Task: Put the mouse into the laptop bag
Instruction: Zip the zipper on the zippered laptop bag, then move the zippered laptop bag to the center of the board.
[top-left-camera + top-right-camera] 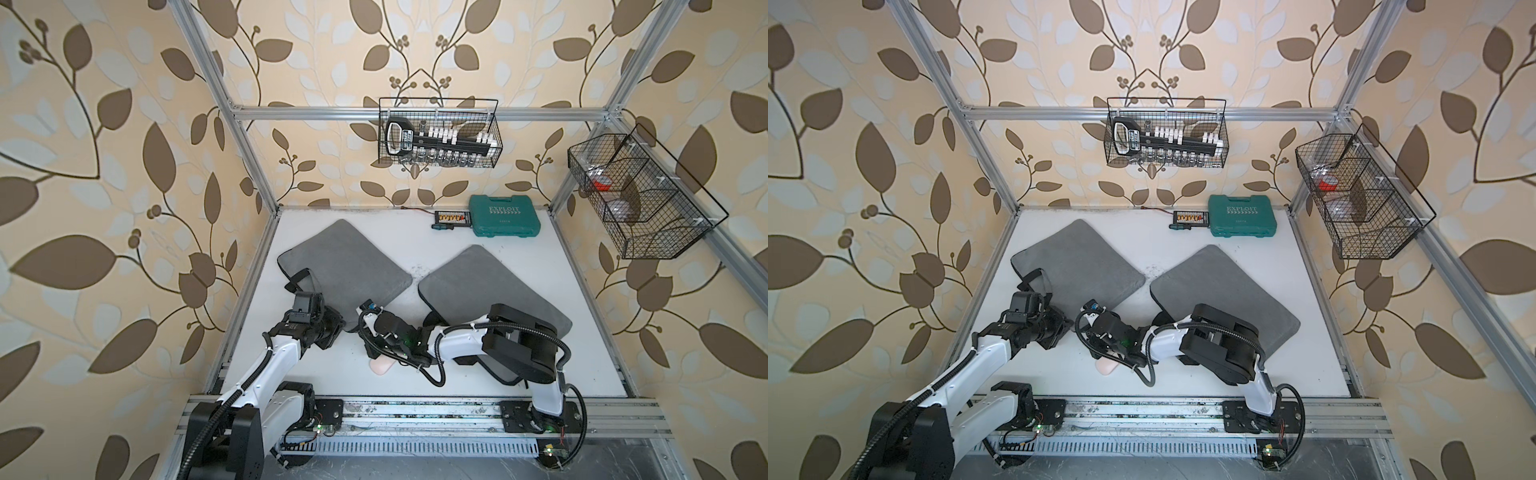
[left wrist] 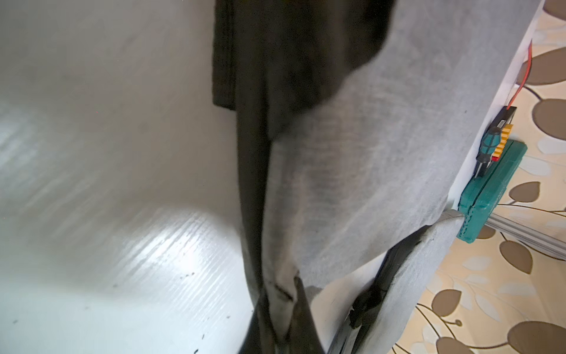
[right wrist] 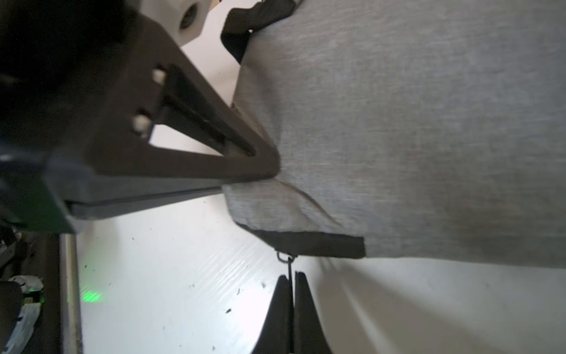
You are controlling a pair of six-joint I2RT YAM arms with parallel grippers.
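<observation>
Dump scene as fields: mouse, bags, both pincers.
mouse: pale pink computer mouse, on white table, outside both bags, partly hidden by right arm
held bag: grey fabric laptop bag, lying flat
other bag: second grey fabric bag, flat, beneath right arm
left pincer: shut on held bag's fabric edge
right pincer: shut on thin metal zipper pull

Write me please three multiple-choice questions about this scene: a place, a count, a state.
1. The pink mouse lies on the table: A. by the back wall B. near the front, under the right arm C. far left corner
2. Grey laptop bags on it: A. one B. three C. two
3. The right claw is: A. shut on a zipper pull B. wide open C. shut on the mouse
B, pink shows beneath the arm; C, two lie side by side; A, its tips pinch the pull.
</observation>
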